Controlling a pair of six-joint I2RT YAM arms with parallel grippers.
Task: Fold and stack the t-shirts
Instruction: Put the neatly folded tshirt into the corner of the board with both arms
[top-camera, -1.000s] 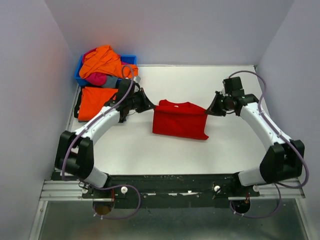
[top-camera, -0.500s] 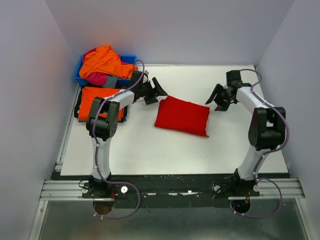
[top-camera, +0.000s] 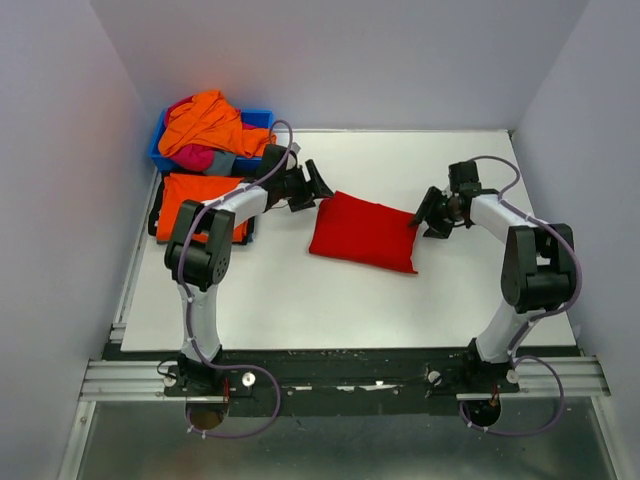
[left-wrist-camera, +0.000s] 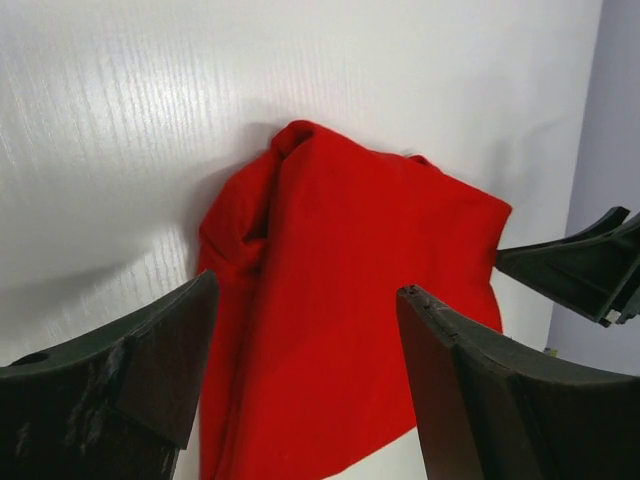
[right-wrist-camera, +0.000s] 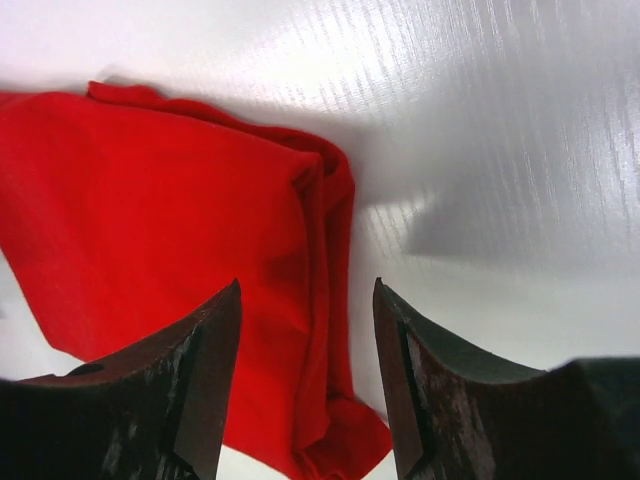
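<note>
white tabletop (top-camera: 300, 300), boxed in by pale grey walls, carries a folded bright red cloth t-shirt (top-camera: 365, 232) that lies flat as a rough rectangle between the two grippers. the left gripper (top-camera: 312, 190) sits low at one far corner of the shirt, jaws spread wide and gripping nothing. in its wrist view the dark fingers (left-wrist-camera: 130, 370) frame the bunched red edge, which lies just ahead of the fingertips and apart from them. the right gripper (top-camera: 427, 220) is at the opposite far corner, also released, jaws parted with no cloth between them. from its own camera the fingers (right-wrist-camera: 180, 380) hover over the layered folded edge, which lies just ahead and slightly to its left; whether a fingertip brushes the cloth cannot be told. behind the left gripper, beside its forearm, a flat folded orange t-shirt (top-camera: 190, 200) lies on the table. further behind that hand, a blue plastic bin (top-camera: 262, 118) holds a loose heap. a crumpled orange t-shirt (top-camera: 205, 120) lies on top, with a magenta-pink shirt (top-camera: 195, 157) and a bit of grey cloth (top-camera: 222, 163) under it.
</note>
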